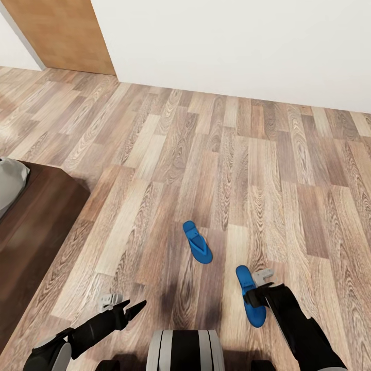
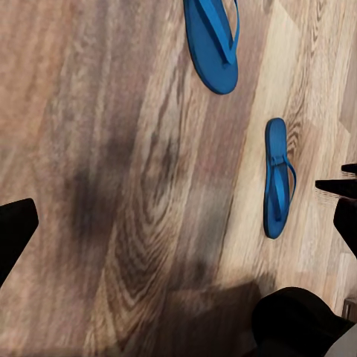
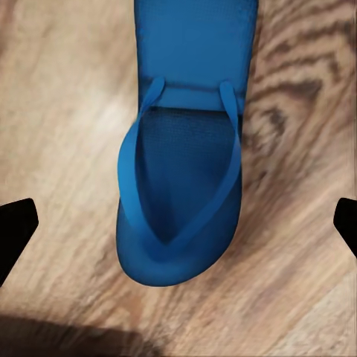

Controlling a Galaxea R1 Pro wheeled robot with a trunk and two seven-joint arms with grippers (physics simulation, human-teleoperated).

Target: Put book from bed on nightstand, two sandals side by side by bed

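Two blue sandals lie flat on the wood floor (image 1: 154,154), apart and not parallel. The nearer sandal (image 1: 251,301) lies directly beneath the right gripper (image 1: 256,298), whose jaws are seen spread wide to either side of it in the right wrist view, holding nothing. The farther sandal (image 1: 197,242) lies beyond it, toward the bed (image 1: 36,221). Each is judged light, thin and flexible, likely to bend if pinched at the toe or heel; the sole edge near the strap (image 3: 230,126) looks the firmest hold. The left gripper (image 1: 135,307) hangs open and empty near the bed frame. Nothing stands between the sandals and the bed; the book is not shown.
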